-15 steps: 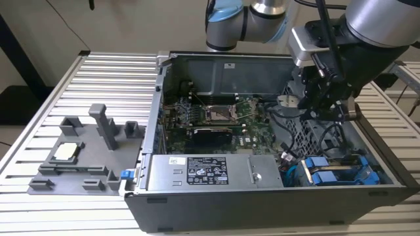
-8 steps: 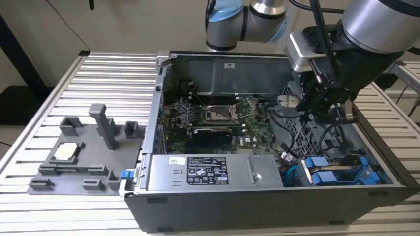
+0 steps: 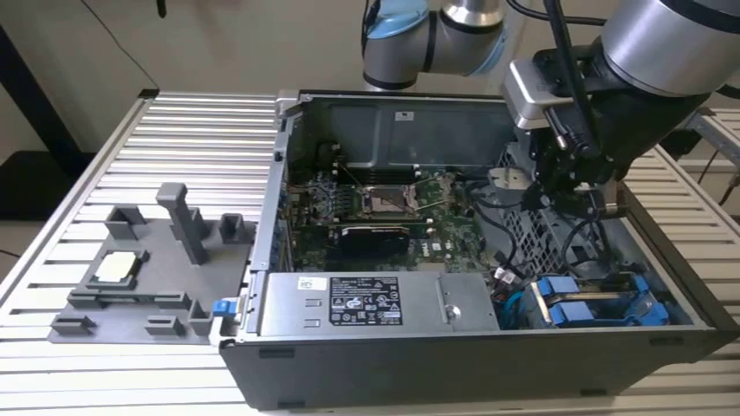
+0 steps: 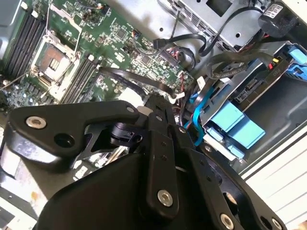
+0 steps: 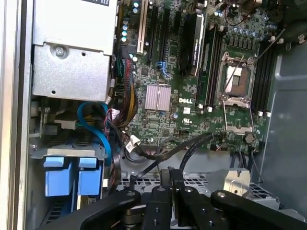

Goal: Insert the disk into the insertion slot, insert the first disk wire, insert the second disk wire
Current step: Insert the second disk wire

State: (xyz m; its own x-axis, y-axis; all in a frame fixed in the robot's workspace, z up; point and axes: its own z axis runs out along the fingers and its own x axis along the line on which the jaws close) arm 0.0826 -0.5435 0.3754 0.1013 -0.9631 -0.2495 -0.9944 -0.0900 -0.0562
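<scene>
1. Grey slatted metal forms the surface [image 3: 197,130], which carries the open computer case [image 3: 486,364] and, toward the exterior view's left, a grey moulded fixture tray [image 3: 139,277].
2. Inside the case lie the green motherboard [image 3: 382,217] and the grey power-supply box [image 3: 370,303] with white stickers, along the near wall.
3. Drive bay: the disk cannot be made out as such. Its blue carrier frame [image 3: 584,303] sits in the bay at the case corner toward the exterior view's right, just beside the power-supply box. Judged from this, the disk is already seated in its slot.
4. Arm: the gripper [image 3: 567,186] hangs inside the case above the perforated grille, near the loose black cables [image 3: 509,230].
5. Gripper state: the black linkage [image 4: 153,143] is visible in both wrist views, and the fingers are closed, but whether they are holding a connector cannot be told.
6. Step in hand, as a judgement: wire insertion. Align the connector squarely with the port, keep slack cable out of the path, and press straight without twisting.
7. View differences:
   - The first wrist view shows a blue cable [image 5: 98,129] curving down to the carrier tabs [image 5: 72,175], and the silver heatsink [image 5: 158,97].
   - The second wrist view shows cables [image 4: 225,67] draped by the carrier [image 4: 237,127].
   - The exterior view alone shows the fixture tray.
</scene>
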